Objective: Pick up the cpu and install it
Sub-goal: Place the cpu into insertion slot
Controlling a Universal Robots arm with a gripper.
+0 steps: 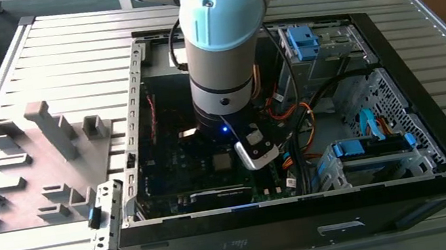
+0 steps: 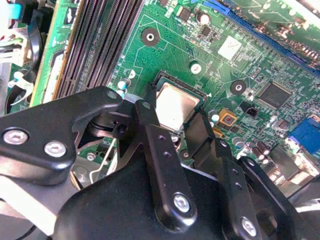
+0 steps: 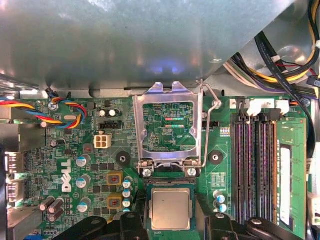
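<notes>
Fixture block (image 1: 46, 184), grey, lies on the slatted counter (image 1: 61, 49) just beside the computer case (image 1: 223, 247), on the exterior view's left of it. Case is open on top, with the arm (image 1: 223, 38) standing over its interior. Cpu (image 3: 171, 209) lies flat in its socket on the green motherboard (image 3: 220, 177) inside the case, metal top up. Retention frame (image 3: 167, 92) stands tilted open just beside the cpu. Gripper (image 3: 172, 217) is spread, one black finger (image 3: 131, 224) on either side of the cpu; whether they touch it cannot be told.
</notes>
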